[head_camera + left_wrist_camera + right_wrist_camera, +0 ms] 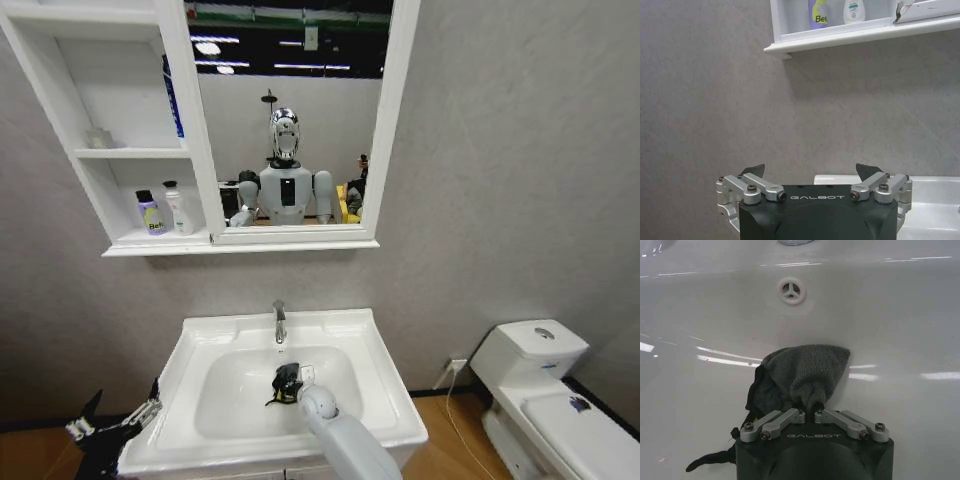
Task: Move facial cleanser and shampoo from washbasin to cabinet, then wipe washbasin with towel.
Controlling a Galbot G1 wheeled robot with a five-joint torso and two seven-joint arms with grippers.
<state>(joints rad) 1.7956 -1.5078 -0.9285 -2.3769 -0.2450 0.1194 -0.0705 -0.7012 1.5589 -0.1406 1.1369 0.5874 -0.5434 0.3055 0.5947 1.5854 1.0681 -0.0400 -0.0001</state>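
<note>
Right gripper (809, 414) jaws clenched on fuzzy grey towel (805, 372) in glossy washbasin (900, 320); left gripper (812, 172) jaws released

The right arm (345, 440), lower centre of the head frame, is a smooth light-grey tube ending in a rounded white joint. The right gripper (809, 412), at the bottom of its wrist frame, has a matte black body marked GALBOT, with silver metal linkage bars and dark screws. The left gripper (810, 172) matches it, tipped with black pointed fingers (867, 170)
</note>
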